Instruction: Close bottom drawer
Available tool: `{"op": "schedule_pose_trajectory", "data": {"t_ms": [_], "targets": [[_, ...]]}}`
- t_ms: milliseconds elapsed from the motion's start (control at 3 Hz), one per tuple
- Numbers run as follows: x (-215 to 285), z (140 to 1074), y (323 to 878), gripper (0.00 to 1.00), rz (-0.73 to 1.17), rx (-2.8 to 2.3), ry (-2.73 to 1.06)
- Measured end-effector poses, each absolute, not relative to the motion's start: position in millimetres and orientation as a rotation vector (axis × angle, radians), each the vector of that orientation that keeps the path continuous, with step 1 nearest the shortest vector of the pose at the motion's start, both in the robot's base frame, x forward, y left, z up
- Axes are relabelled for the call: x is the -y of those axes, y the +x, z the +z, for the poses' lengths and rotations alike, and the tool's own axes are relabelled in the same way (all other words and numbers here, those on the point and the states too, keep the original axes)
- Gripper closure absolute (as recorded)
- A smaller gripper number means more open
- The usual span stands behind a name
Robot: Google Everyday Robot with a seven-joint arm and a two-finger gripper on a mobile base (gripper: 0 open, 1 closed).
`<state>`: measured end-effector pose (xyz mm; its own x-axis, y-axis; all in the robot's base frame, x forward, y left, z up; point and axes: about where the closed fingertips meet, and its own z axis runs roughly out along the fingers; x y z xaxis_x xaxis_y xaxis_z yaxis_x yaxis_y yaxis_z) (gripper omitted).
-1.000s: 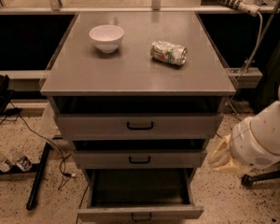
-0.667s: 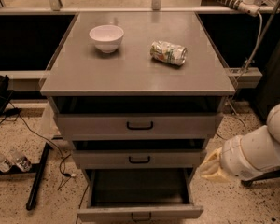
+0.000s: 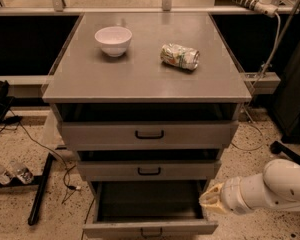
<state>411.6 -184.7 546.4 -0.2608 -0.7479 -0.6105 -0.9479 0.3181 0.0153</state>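
The bottom drawer [image 3: 149, 228] is the lowest of three grey cabinet drawers. It is pulled far out, its dark inside showing, its small black handle at the picture's lower edge. My gripper [image 3: 210, 200] comes in from the lower right on a white arm [image 3: 275, 186]. It sits low, at the drawer's right side wall near the front corner. The middle drawer [image 3: 149, 170] and the top drawer [image 3: 149, 134] above it stand slightly open.
A white bowl [image 3: 113, 40] and a crushed can [image 3: 179, 56] lie on the grey cabinet top [image 3: 140, 79]. Cables, a black bar [image 3: 40, 189] and plastic bottles [image 3: 10, 172] lie on the speckled floor at left. A cabled rail runs at the upper right.
My arm and gripper have dropped lower and moved left, from beside the middle drawer down to the bottom drawer's right side. The drawers have not visibly moved.
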Motion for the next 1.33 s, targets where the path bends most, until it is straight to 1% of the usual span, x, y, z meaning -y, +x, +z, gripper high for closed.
{"op": "schedule_pose_trajectory", "data": {"t_ms": [333,667,1000,1333], "targets": [[182,543,410,1.0,0.529,-2.086,-1.498],[179,515,409,1.0,0.489,-2.107,-1.475],[164,440,377,1.0,0.486,-2.099,-1.476],[162,376,378,1.0,0.428,-2.098,-1.423]]}}
